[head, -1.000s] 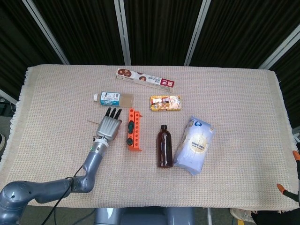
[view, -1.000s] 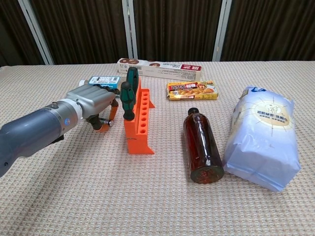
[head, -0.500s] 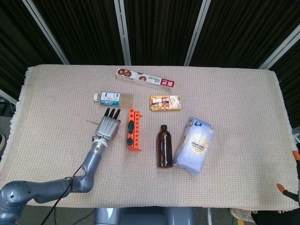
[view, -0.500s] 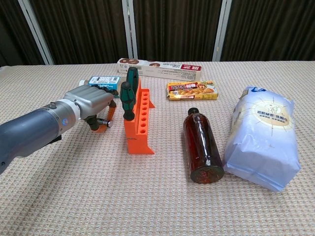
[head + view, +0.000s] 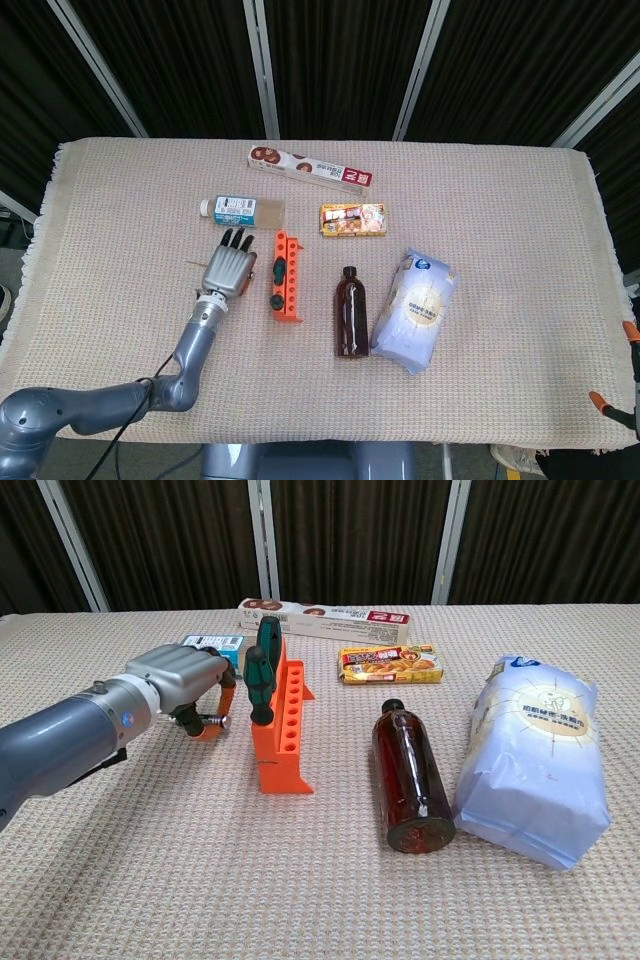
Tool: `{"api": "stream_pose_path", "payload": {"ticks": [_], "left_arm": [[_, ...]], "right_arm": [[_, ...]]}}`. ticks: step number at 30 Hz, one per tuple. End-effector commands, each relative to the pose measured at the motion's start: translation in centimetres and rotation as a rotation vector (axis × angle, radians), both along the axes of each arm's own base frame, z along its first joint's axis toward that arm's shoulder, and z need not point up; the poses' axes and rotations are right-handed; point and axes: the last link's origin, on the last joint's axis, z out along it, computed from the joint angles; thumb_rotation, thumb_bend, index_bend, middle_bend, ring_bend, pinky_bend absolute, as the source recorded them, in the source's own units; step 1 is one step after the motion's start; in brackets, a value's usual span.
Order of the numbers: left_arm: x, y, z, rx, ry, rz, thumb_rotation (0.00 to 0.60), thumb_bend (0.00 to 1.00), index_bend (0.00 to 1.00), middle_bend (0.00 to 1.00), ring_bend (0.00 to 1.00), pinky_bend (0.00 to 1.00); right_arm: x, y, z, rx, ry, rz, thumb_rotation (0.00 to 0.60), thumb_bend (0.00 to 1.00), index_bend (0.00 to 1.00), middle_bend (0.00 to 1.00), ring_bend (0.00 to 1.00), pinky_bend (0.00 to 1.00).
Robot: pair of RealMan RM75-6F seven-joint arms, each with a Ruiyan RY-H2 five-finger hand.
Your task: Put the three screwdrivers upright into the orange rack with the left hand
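The left hand sat low on the cloth at about nine o'clock from the orange rack, its fingers curled around a screwdriver that lay close under the palm, so it was grasping the third tool. Two green-handled screwdrivers already stood upright in the rack's left-hand row, leaving the right-hand row of holes free. To my eye the job now called for lifting the tool clear, tipping its shaft down, and bringing it over a free hole from nine o'clock without knocking the green handles. How firmly the fingers had it was hard to judge. There was open cloth toward six and nine o'clock of the hand for swinging the arm. At three o'clock of the rack lay a brown bottle, apart from it, with a pale bag beyond. At twelve o'clock a small white bottle lay near the fingertips, and farther off a snack box and a long carton. The right hand's fingers showed at the right edge.
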Motion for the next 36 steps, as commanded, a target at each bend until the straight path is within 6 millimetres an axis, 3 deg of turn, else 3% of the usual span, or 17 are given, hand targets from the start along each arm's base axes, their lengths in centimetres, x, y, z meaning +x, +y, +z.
{"api": "stream_pose_path", "payload": {"ticks": [1, 10, 18, 30, 36], "left_arm": [[0.3, 0.4, 2.7, 0.062, -0.139, 0.012, 0.600, 0.38, 0.71, 0.16, 0.00, 0.09], [1.0, 0.7, 9.4, 0.120, -0.483, 0.064, 0.600, 0.38, 0.72, 0.18, 0.00, 0.09], [2.8, 0.8, 13.0, 0.078, -0.903, 0.128, 0.600, 0.41, 0.71, 0.19, 0.02, 0.08], [5.3, 1.3, 12.8, -0.086, -1.330, 0.272, 0.600, 0.41, 0.67, 0.16, 0.00, 0.08], [5.8, 1.7, 12.8, -0.133, -1.426, 0.344, 0.600, 0.41, 0.66, 0.15, 0.00, 0.08]], "right_arm": [[0.0, 0.0, 0.0, 0.000, 0.001, 0.003, 0.600, 0.00, 0.00, 0.00, 0.00, 0.00], [0.2, -0.2, -0.1, 0.004, -0.002, 0.018, 0.600, 0.00, 0.00, 0.00, 0.00, 0.00], [0.4, -0.4, -0.2, 0.008, -0.005, 0.035, 0.600, 0.00, 0.00, 0.00, 0.00, 0.00], [0.2, -0.5, -0.1, 0.004, -0.009, 0.032, 0.600, 0.00, 0.00, 0.00, 0.00, 0.00], [0.1, -0.5, -0.1, 0.005, -0.012, 0.029, 0.600, 0.00, 0.00, 0.00, 0.00, 0.00]]}}
